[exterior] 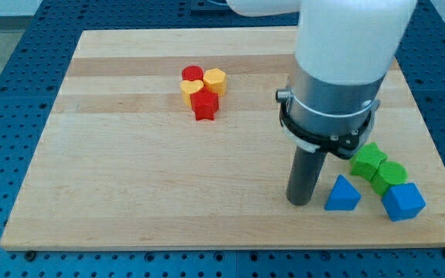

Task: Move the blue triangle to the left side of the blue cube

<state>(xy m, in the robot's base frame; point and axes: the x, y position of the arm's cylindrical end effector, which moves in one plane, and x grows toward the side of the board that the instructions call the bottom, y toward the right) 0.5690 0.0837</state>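
The blue triangle (341,194) lies near the board's bottom right. The blue cube (402,201) sits to its right with a small gap between them. My tip (300,202) stands on the board just left of the blue triangle, close to it or touching it; I cannot tell which. The rod rises into the white arm above.
Two green blocks (368,161) (389,176) sit just above the blue cube, touching each other. A cluster of a red cylinder (192,74), yellow hexagon (215,79), yellow block (189,91) and red star (205,105) lies at upper middle. The wooden board's bottom edge (222,245) is near.
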